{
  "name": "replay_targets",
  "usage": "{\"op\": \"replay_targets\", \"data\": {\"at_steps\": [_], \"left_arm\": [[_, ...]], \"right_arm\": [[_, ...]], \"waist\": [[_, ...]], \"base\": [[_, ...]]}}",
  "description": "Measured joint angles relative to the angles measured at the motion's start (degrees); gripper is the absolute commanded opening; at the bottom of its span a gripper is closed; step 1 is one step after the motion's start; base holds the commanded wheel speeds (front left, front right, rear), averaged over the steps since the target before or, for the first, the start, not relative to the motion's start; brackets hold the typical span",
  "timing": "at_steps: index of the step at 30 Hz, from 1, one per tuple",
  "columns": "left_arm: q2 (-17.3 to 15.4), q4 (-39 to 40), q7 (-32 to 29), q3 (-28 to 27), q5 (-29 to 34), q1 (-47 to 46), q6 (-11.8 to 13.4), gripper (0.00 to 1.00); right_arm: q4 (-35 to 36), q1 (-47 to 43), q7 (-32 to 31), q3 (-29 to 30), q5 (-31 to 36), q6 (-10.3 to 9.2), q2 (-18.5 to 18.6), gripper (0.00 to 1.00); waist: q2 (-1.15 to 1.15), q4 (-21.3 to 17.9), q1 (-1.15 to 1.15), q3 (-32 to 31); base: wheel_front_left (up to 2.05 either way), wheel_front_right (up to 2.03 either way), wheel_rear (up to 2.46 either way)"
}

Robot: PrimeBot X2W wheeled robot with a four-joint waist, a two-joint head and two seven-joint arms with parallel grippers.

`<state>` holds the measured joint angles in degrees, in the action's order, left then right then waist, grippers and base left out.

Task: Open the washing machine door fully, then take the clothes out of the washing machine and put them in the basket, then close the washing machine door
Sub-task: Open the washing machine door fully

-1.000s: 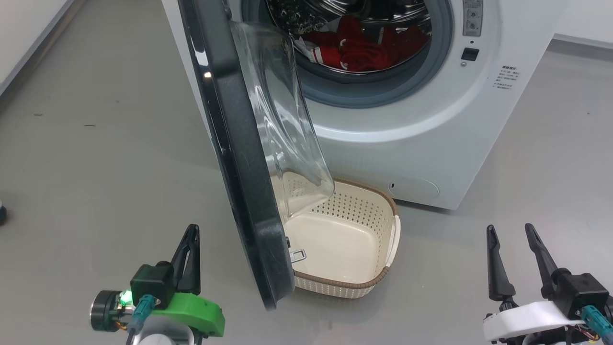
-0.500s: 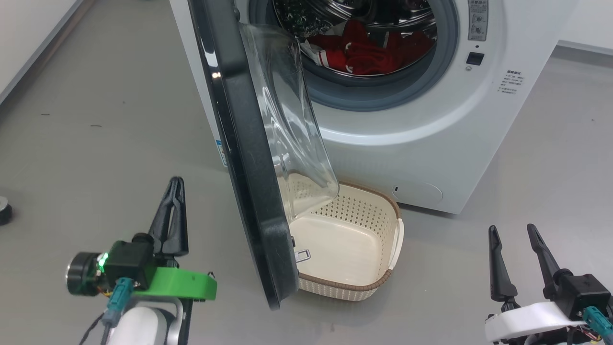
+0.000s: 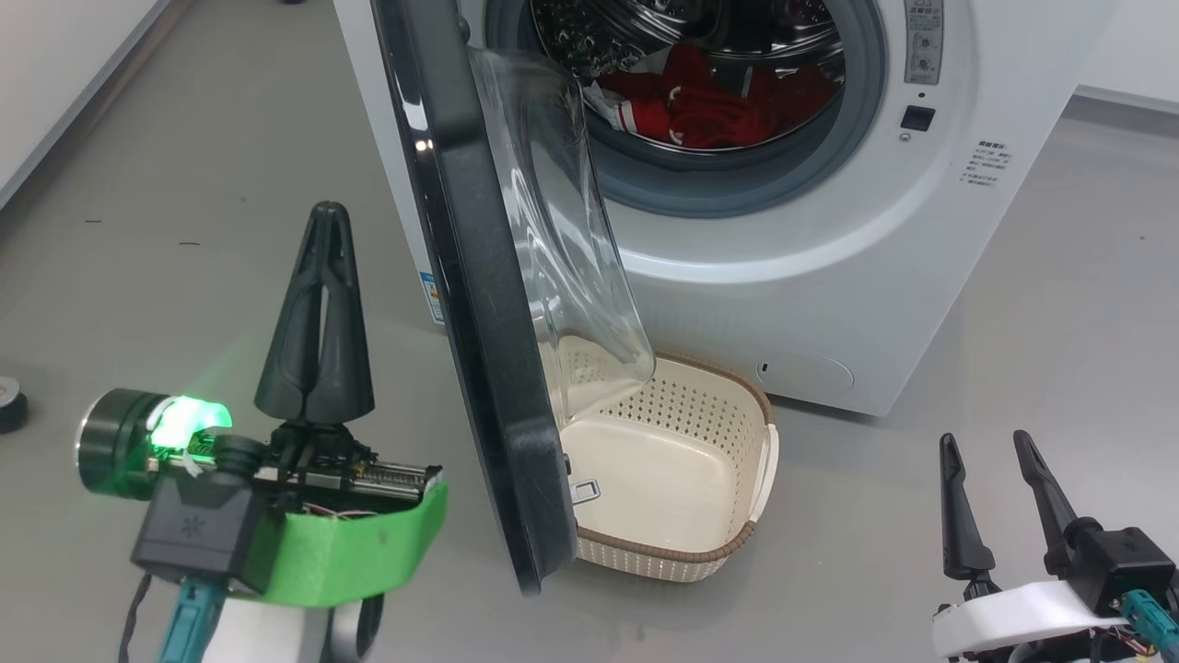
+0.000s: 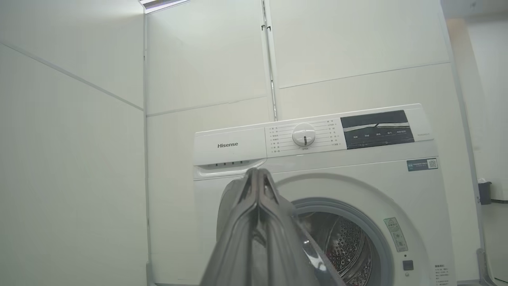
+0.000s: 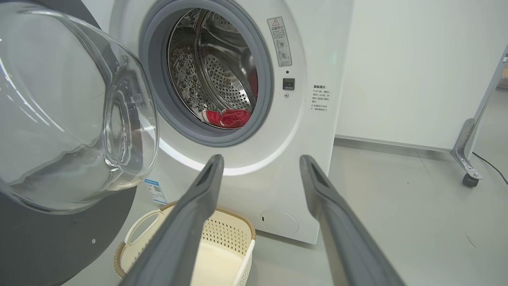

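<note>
- The washing machine door (image 3: pixel 479 304) stands swung out from the washing machine (image 3: pixel 829 276), edge-on to the head view: a wide glossy black rim with a clear glass bowl bulging off its inner face.
- The clothes (image 3: pixel 709 110) lie low inside the steel drum, a bright red heap with white parts, ringed by the grey rubber seal.
- The basket (image 3: pixel 645 543) sits on the floor just in front of the machine, below the drum mouth: cream, perforated sides, brown woven-look rim, nothing in it.
- The door's top is cut off by the picture's edge, and its lower edge covers the basket's left side.
- How many garments there are, I cannot tell; the lettering "Hisense" can be made out on the machine's front.
- The left claw (image 3: pixel 327 216) is clenched on nothing, fingers pressed together and pointing up, just left of the door's outer face and not touching it.
- The right claw (image 3: pixel 984 442) hangs low at the right, released, fingers spread, well apart from the basket.
- The floor (image 3: pixel 184 184) is smooth grey; plain white wall panels (image 4: pixel 71 159) rise behind the machine.
- A metal leg on a castor (image 5: pixel 468 159) stands off to the machine's right.
</note>
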<state>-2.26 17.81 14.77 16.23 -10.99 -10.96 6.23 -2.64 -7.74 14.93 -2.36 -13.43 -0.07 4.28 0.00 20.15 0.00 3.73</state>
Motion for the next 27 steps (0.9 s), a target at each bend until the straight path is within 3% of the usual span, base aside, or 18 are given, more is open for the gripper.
{"op": "replay_targets", "data": {"at_steps": [4,11,17,27], "left_arm": [[0.0,2.9,0.0,3.0,-0.8,0.0,-1.1,0.00],[-0.2,5.2,-0.1,12.2,-4.0,1.8,-6.3,0.00],[-0.5,5.1,-4.3,18.7,-6.5,4.7,-10.7,0.00],[-3.4,-0.4,-11.7,23.0,-9.0,9.0,-11.4,0.00]], "right_arm": [[0.0,0.0,0.0,0.1,0.3,0.03,-0.2,1.00],[-0.3,0.0,0.0,0.6,0.6,0.62,-0.5,1.00],[-0.4,0.0,0.0,1.0,1.0,1.19,-0.6,1.00],[-0.5,0.1,0.0,1.5,2.1,1.78,-0.8,1.00]], "waist": [[0.00,-0.1,0.00,0.0],[0.00,-0.2,0.00,0.2],[0.00,-0.1,0.00,0.4],[0.00,0.2,0.00,1.3]], "base": [[0.00,0.00,0.00],[0.00,0.00,0.00],[0.00,0.00,0.00],[0.00,0.00,0.00]]}}
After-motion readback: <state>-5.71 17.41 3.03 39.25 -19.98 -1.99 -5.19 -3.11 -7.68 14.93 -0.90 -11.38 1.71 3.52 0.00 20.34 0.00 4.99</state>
